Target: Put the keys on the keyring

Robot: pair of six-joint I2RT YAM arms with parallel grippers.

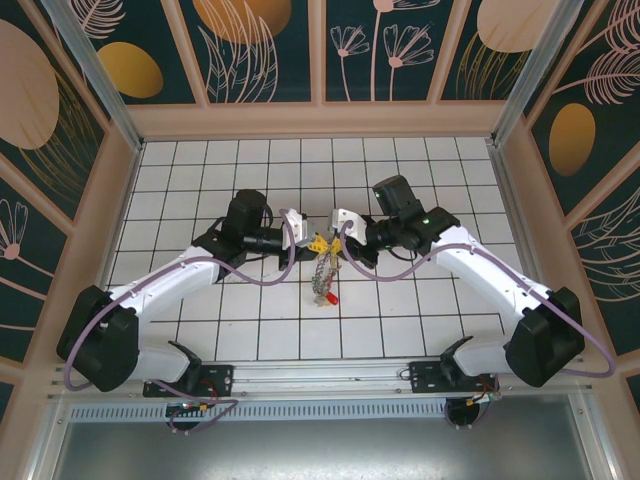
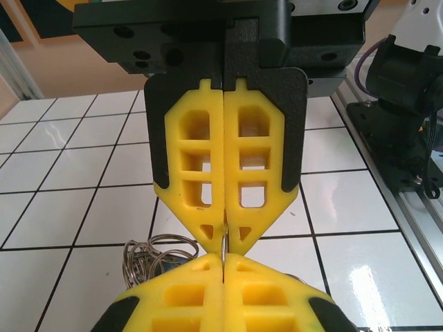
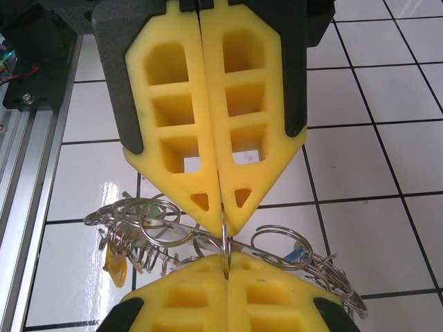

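- My left gripper is closed tight, the pads pressed together on the thin wire of the keyring.
- My right gripper is clamped just as hard on that same wire, tip to tip with the left one.
- I judge the double pinch is there to pass the keyring from my right gripper to my left.
- The keys hang below the keyring in a tangle of wire loops: a red key lowest, a yellow-headed key and a bit of blue nearer it.
- Those loops crowd the keyring and could snag.
- With both grippers on the keyring, neither is free to fetch a key.
- I cannot tell whether the bunch touches the tiled table under the keyring.
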